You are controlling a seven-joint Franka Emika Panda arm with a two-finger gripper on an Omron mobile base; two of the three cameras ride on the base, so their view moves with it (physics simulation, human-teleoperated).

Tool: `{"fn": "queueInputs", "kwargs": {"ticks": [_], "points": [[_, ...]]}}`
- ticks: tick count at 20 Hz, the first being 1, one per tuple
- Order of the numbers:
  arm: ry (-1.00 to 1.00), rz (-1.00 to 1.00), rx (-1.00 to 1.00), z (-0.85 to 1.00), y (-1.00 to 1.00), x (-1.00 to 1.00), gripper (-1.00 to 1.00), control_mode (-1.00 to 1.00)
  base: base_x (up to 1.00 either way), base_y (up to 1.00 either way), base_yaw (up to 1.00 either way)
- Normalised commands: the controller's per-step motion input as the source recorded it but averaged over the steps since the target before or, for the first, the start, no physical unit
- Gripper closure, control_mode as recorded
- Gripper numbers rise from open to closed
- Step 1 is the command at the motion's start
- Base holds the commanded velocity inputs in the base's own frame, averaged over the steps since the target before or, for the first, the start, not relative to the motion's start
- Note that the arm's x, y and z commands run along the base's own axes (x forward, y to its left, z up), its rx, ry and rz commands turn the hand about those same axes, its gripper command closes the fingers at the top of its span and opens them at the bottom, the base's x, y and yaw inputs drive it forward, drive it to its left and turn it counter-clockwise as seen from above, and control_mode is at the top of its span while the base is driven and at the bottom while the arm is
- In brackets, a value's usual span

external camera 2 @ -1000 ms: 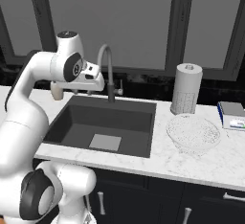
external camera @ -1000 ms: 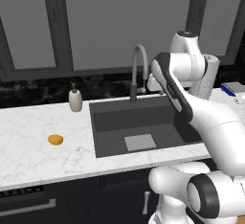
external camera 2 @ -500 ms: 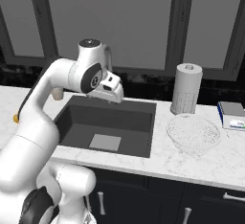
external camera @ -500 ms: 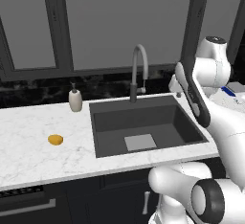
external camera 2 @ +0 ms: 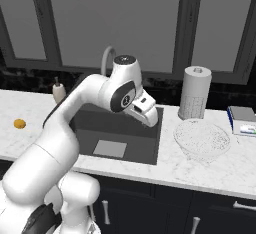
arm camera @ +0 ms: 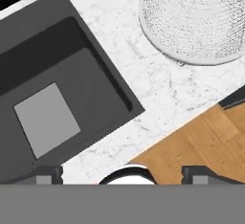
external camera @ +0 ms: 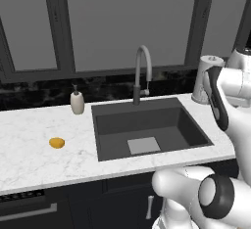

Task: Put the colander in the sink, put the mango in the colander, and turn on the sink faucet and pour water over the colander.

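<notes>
White marble table (external camera: 29,149) carries everything, and the dark grey sink (external camera: 147,120) is sunk into its middle, a lighter square patch on its floor. At the sink's twelve o'clock in the left base view rises the grey gooseneck sink faucet (external camera: 142,74). In the right base view the colander (external camera 2: 201,139) sits on the table at the sink's three o'clock, just in front of the paper towel roll (external camera 2: 195,93). The soap bottle (external camera: 77,102) stands at the sink's ten o'clock. The mango (external camera: 57,143) lies at nine o'clock, well apart from the sink. The gripper (arm camera: 122,176) hangs above the table edge, fingertips (arm camera: 48,174) spread wide and holding nothing.
</notes>
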Motion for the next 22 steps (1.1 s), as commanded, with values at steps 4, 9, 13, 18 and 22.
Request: {"fn": "queueInputs", "kwargs": {"ticks": [4,9,13,18,22], "points": [[0.05,-0.25,0.07,-0.2,-1.0,-0.21,-1.0,-1.0,0.0,0.0,0.0],[0.04,-0.19,0.09,-0.19,-0.99,-0.27,-1.0,-1.0,0.0,0.0,0.0],[0.12,-0.19,0.05,-0.24,-0.8,-0.14,-1.0,-1.0,0.0,0.0,0.0],[0.06,-0.16,0.01,-0.33,-0.57,-0.06,-1.0,-1.0,0.0,0.0,0.0],[0.0,-0.09,0.01,-0.23,-0.24,0.05,-1.0,-1.0,0.0,0.0,0.0]]}}
